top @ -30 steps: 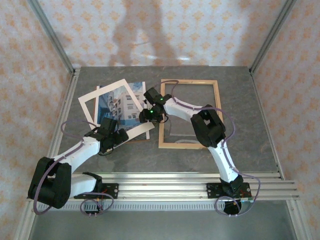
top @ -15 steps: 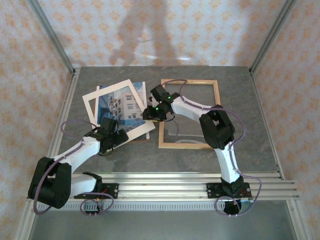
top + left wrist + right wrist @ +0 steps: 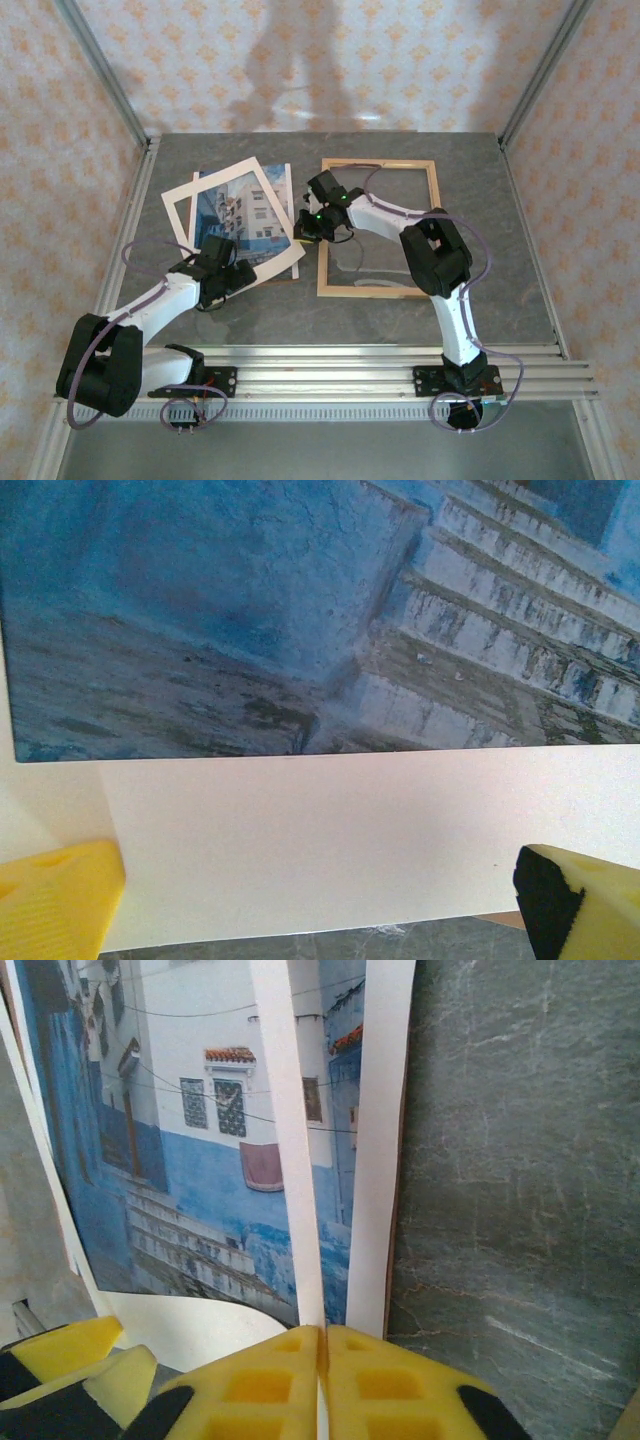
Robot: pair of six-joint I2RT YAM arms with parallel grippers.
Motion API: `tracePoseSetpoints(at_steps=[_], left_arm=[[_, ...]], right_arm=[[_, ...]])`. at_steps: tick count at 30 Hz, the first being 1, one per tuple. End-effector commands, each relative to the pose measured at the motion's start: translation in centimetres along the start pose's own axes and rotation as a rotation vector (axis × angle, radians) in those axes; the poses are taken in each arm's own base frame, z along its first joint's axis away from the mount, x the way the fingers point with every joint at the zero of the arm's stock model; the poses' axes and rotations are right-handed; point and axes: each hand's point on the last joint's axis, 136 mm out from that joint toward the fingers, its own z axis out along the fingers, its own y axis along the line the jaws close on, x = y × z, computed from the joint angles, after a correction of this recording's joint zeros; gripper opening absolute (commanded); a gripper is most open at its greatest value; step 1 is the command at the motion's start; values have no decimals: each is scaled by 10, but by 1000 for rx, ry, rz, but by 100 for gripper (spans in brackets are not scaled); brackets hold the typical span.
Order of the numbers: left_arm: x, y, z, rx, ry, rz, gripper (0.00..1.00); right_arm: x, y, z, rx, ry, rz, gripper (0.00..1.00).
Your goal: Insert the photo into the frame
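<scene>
The photo (image 3: 240, 212) of a white building lies left of centre under the cream-white mat border (image 3: 180, 200). My right gripper (image 3: 303, 228) is shut on the mat's right strip (image 3: 290, 1140) and holds that edge lifted off the photo (image 3: 200, 1160). At the mat's near strip (image 3: 320, 830), my left gripper (image 3: 232, 270) is open, its yellow fingers (image 3: 50, 900) set wide to either side, with the photo (image 3: 300, 600) beyond. The light wooden frame (image 3: 365, 291) lies flat to the right of the photo.
A thin brown backing board edge (image 3: 394, 1260) shows under the photo's right side. Grey marbled tabletop (image 3: 520, 1160) lies between the photo and the frame. Metal posts (image 3: 100, 70) and patterned walls close in the table on three sides.
My right gripper has closed on the mat's edge and risen a little. The left arm has barely moved.
</scene>
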Motion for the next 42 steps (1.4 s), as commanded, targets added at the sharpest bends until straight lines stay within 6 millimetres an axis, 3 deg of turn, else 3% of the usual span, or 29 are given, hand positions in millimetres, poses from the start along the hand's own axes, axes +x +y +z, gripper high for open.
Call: tracePoseSetpoints(at_steps=[1, 3, 9, 15, 20, 27, 42], left_arm=[[-4, 6, -4, -31, -8, -1, 100], [-5, 5, -4, -31, -10, -4, 100], [-20, -8, -19, -12, -35, 13, 100], [-48, -42, -53, 100, -97, -26, 100], [-66, -66, -70, 220, -163, -102, 100], [-71, -87, -73, 300, -221, -124, 100], [-55, -118, -46, 342, -151, -77, 100]], right_arm=[[3, 15, -7, -69, 7, -22, 5], [4, 17, -9, -79, 7, -34, 0], [6, 15, -19, -90, -15, -51, 0], [3, 9, -50, -99, -64, -48, 0], [2, -10, -77, -78, -107, -24, 0], [10, -57, -126, 3, -187, 45, 0], [53, -131, -227, 198, -270, 129, 0]])
